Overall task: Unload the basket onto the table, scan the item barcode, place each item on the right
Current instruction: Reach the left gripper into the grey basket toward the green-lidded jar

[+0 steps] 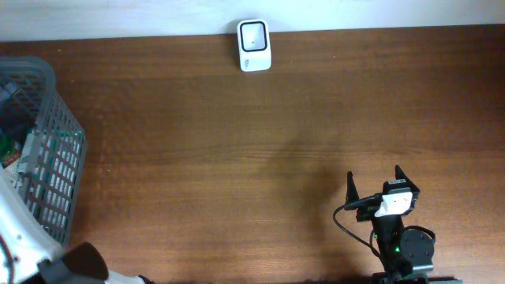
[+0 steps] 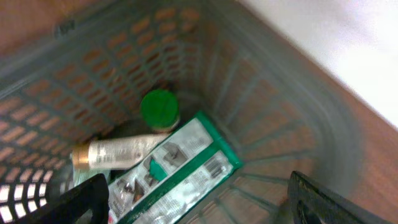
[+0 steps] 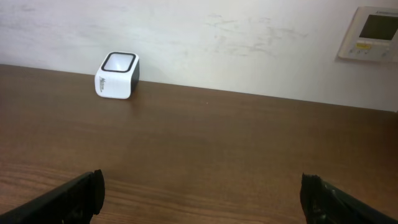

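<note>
Packet [image 2: 180, 168], green and white, lies flat on the bottom of the grey basket [image 2: 280, 124] with its printed face up; the print is too blurred to read. A white tube [image 2: 118, 152] with a gold cap lies on its side along the packet's upper edge. A bottle [image 2: 160, 109] with a round green lid stands just behind both.

The left hand [image 2: 198, 186] hangs over the inside of the basket. Its two fingers [image 2: 81, 199] are spread wide, one at each lower corner of the wrist view, with nothing pinched between them.

Seen from overhead, the basket sits at the left edge of the counter [image 1: 237, 158]. The scanner [image 1: 254, 45], a small white box with a dark window on top, stands at the far edge of the counter by the wall, well apart from the basket.

The right hand [image 1: 374, 183] is low over the near right part of the counter, spread wide and empty, facing the scanner. A pale panel [image 3: 370, 34] hangs on the wall at the upper right of its view.
</note>
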`<action>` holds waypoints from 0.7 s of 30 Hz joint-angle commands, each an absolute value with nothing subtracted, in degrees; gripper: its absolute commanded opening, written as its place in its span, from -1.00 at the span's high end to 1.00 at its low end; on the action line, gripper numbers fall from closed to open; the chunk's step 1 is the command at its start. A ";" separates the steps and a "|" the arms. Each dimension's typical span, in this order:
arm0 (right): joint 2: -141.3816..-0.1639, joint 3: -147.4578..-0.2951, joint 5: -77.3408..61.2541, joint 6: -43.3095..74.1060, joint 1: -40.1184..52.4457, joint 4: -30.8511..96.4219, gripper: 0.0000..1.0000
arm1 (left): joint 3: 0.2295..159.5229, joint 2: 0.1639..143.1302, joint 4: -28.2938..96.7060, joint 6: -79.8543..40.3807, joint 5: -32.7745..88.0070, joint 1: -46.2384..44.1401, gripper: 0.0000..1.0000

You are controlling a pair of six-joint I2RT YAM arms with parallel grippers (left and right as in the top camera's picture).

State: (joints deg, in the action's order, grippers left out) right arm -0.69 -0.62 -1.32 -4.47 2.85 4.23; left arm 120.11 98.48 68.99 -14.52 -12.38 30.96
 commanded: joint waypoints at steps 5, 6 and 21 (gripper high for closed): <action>-0.36 -0.32 -0.82 -4.01 3.38 4.51 -0.97 | 120.49 110.96 69.08 -17.32 -11.77 38.44 -0.83; -0.36 -0.32 -0.82 -4.01 3.38 4.51 -0.97 | 119.50 112.53 67.55 -17.28 -11.81 39.72 -0.83; -0.36 -0.32 -0.82 -4.01 3.38 4.51 -0.97 | 97.60 122.67 31.55 -8.01 -11.81 41.91 -0.86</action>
